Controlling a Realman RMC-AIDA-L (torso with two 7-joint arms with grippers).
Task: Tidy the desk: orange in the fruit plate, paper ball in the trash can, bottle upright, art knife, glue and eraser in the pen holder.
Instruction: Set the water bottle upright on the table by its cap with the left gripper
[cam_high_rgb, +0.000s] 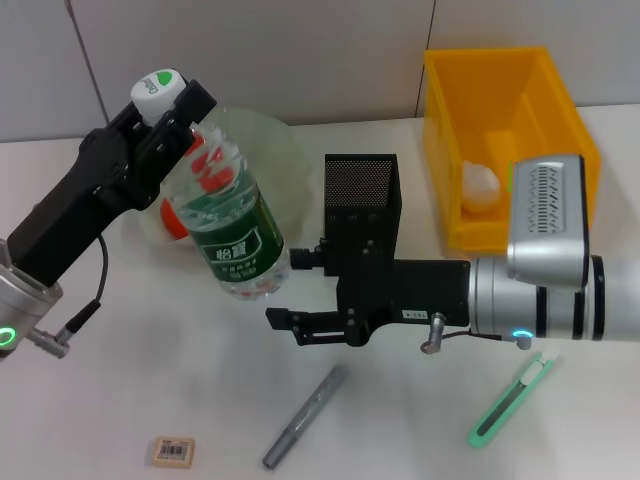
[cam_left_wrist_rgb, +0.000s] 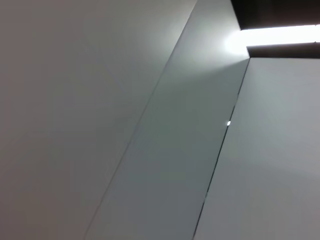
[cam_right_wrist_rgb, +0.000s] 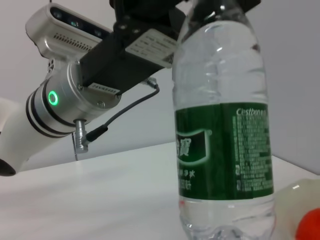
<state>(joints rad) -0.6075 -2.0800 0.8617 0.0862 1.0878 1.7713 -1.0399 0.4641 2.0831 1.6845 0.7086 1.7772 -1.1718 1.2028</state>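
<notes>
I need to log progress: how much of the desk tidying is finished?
Done: the white paper ball lies in the yellow bin, and the red-orange ball sits in the pale green glass bowl. In hand: the left gripper holds the clear green-labelled bottle by its neck. Left: the mint-green knife, grey stick and tan eraser lie on the table, outside the black mesh cup.

A white bench carries everything, with a pale panelled wall behind it; a bright strip light glows overhead

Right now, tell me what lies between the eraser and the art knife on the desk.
In the head view, the glue lies between the eraser and the art knife; otherwise the desk there is bare.
</notes>
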